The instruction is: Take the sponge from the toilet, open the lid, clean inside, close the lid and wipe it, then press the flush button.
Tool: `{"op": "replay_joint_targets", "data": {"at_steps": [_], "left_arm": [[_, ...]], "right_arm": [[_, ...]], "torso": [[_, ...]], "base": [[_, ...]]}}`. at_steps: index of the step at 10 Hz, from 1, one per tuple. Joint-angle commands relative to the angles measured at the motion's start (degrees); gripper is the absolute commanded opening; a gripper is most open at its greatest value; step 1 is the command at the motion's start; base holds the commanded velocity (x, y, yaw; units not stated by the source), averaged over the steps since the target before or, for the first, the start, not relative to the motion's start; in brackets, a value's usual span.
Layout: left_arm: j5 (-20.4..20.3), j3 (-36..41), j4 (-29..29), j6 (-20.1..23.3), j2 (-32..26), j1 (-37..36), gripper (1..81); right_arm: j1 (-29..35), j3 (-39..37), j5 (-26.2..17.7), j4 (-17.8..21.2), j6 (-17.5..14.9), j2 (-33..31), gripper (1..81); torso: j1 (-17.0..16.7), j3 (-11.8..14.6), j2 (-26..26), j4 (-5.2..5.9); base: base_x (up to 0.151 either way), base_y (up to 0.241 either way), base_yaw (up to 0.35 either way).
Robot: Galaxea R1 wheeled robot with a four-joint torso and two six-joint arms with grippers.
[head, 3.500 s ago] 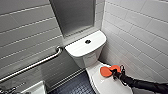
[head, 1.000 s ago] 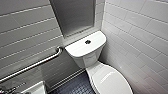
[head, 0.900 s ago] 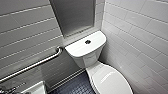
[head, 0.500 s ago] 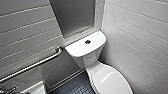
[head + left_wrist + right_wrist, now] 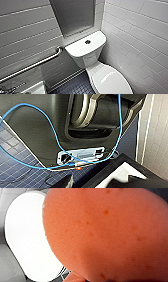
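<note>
Head view: the toilet (image 5: 86,58) stands in a tiled corner with the lid (image 5: 110,80) down.
Button: the flush button (image 5: 87,41) sits in the middle of the tank cover (image 5: 80,48).
Sponge place: the sponge (image 5: 107,235) hangs close before the right wrist camera, off to the side of the lid.
Right gripper: grasping the sponge.
Left gripper: open, holding nothing.
Wall: a grab bar (image 5: 32,66) is beside the tank.

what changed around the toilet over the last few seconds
The right arm, which reached over the lid with the sponge 3.5 s ago, has since pulled back off it toward the right. In the right wrist view the sponge now sits close to the camera with the lid behind it. The lid stayed shut, and the toilet, flush button and grab rail did not move.
</note>
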Motion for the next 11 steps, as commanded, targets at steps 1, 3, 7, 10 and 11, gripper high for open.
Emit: {"op": "replay_joint_targets", "data": {"at_steps": [1, 3, 7, 10, 11], "left_arm": [[5.13, 0.71, 0.33, 0.28, -0.52, 2.42, 81.1], [5.04, 0.54, 0.33, 0.28, -0.52, 2.33, 81.1], [5.13, 0.54, 0.24, 0.28, -0.52, 1.97, 81.1], [5.13, 0.45, -0.11, 0.28, -0.78, 1.89, 81.1], [5.13, 0.45, -0.19, 0.28, -0.78, 1.89, 81.1]], "right_arm": [[9.69, 11.93, -7.95, 7.99, -18.47, -6.63, 1.0], [16.81, 13.69, -12.13, 12.71, -23.38, -6.29, 1.0], [33.06, 9.57, -22.52, 27.4, -36.65, -0.84, 1.0], [42.03, 3.76, -26.76, 29.61, -38.34, 4.18, 1.0], [44.23, 1.66, -27.46, 29.53, -38.34, 6.19, 1.0]], "torso": [[0.0, 0.0, 0.0, 0.0], [0.0, 0.0, 0.0, 0.0], [0.0, 0.0, 0.0, 0.0], [0.0, -0.02, 0.0, 0.0], [0.0, -0.02, 0.0, 0.0]], "base": [[0.0, 0.0, 0.0], [0.0, 0.0, 0.0], [0.0, 0.0, 0.0], [0.0, 0.0, 0.0], [0.0, 0.0, 0.0]]}}
